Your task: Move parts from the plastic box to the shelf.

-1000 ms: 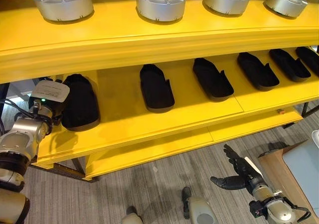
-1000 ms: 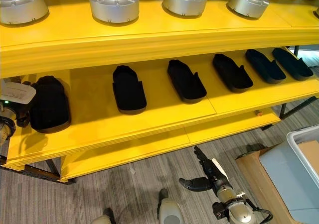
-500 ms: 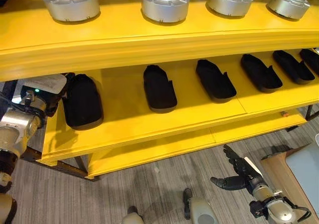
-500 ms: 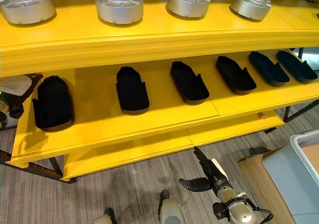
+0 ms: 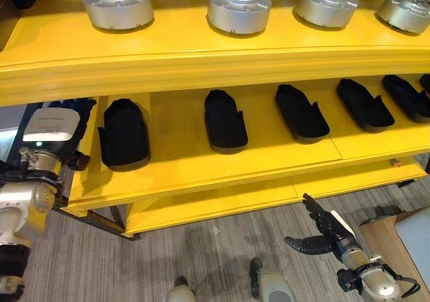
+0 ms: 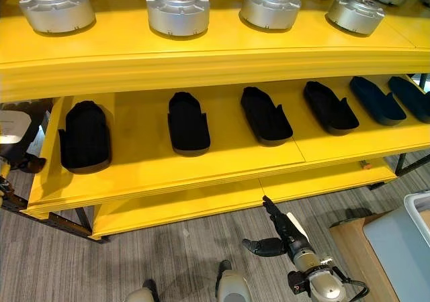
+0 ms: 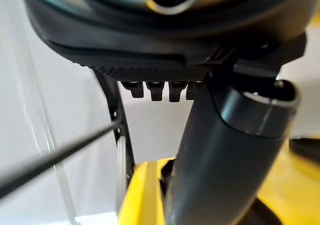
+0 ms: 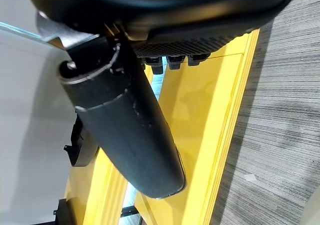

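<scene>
parts (image 5: 123,132) on shelf (image 5: 201,164) unlabelled

Grey wood-grain flooring (image 5: 215,248) stretches beneath the scene. A light wooden platform (image 6: 351,248) stands at its right edge. A pale wall (image 7: 60,110) rises behind.

The shelf (image 5: 201,161) looks like smooth painted yellow board with a soft shine. The round parts (image 5: 238,8) on top are silver metal, satin. The black parts (image 5: 224,119) below look matt plastic. The floor (image 6: 168,262) is grey, wood-grain striped.
</scene>
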Robot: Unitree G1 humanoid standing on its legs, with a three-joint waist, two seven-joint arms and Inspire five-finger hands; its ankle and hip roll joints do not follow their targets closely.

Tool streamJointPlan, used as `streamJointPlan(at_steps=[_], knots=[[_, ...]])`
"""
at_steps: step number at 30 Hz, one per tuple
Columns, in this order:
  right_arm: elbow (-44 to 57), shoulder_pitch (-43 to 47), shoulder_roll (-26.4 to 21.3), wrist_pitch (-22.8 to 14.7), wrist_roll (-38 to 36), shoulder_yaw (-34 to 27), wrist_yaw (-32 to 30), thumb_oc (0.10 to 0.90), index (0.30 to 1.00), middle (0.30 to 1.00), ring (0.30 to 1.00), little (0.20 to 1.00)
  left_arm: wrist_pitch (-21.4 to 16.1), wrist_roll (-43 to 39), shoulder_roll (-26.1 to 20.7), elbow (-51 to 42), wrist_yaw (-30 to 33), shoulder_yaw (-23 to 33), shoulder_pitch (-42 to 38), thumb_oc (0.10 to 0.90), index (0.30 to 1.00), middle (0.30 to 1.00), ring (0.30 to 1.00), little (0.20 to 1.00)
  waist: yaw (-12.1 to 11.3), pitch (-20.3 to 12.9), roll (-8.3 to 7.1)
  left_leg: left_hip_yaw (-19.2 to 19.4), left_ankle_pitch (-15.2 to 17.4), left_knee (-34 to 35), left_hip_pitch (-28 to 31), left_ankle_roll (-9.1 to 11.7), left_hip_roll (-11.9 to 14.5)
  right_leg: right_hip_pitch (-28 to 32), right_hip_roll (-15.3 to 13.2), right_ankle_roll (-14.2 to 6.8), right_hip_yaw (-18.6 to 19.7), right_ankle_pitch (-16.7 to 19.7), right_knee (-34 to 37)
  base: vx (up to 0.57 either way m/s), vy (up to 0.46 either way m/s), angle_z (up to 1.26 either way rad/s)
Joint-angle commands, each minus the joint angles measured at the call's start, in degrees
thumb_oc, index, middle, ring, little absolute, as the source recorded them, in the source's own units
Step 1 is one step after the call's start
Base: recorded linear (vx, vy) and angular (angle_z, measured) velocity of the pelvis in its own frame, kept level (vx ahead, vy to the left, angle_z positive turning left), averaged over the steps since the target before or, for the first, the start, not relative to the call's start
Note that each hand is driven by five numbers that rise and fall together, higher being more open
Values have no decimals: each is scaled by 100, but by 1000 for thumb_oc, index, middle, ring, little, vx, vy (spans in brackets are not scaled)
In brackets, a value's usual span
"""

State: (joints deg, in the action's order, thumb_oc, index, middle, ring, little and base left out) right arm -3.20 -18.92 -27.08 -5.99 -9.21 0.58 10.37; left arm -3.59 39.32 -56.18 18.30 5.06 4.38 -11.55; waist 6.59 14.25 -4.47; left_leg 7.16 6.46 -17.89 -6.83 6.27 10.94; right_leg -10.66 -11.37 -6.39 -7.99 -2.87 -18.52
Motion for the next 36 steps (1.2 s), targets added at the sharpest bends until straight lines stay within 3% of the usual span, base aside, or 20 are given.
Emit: streamJointPlan(at_steps=[1, 11, 15, 28, 36], knots=[[302, 247, -43, -344, -141, -382, -116, 900, 1000, 1000, 1000, 1000, 131, -451, -227, -352, 197, 424, -289, 900, 1000, 1000, 1000, 1000, 103, -349, -172, -140, 199, -487, -515, -111, 151, 908, -203, -327, 12, -20, 964, 0, 0, 0], [278, 327, -7, -305, -186, -283, -158, 900, 1000, 1000, 1000, 1000, 133, -1215, 789, 206, 313, 48, -422, 900, 1000, 1000, 1000, 1000, 178, -349, -187, -112, 196, -536, -538, -121, 184, 815, -172, -296, 92, -14, 917, -1, -1, -2], [282, 329, -29, -306, -205, -264, -183, 900, 1000, 1000, 1000, 1000, 156, -1275, 954, 465, 376, -197, -649, 900, 1000, 1000, 1000, 1000, 209, -351, -189, -103, 195, -557, -561, -116, 195, 777, -170, -291, 99, -16, 894, 0, -1, -1], [304, 295, -67, -315, -247, -160, -163, 900, 1000, 1000, 1000, 1000, 245, -1633, 1027, 1441, 389, -558, -1104, 900, 1000, 1000, 1000, 1000, 278, -377, -196, -73, 203, -606, -589, -120, 190, 695, -158, -299, 168, -19, 835, 6, -1, -3], [306, 242, -89, -326, -243, -157, -144, 900, 1000, 1000, 1000, 1000, 341, -1387, 694, 1737, 402, -612, -1235, 900, 1000, 1000, 1000, 1000, 296, -397, -197, -71, 217, -653, -615, -119, 203, 668, -149, -312, 197, -11, 824, 2, 1, 0]])
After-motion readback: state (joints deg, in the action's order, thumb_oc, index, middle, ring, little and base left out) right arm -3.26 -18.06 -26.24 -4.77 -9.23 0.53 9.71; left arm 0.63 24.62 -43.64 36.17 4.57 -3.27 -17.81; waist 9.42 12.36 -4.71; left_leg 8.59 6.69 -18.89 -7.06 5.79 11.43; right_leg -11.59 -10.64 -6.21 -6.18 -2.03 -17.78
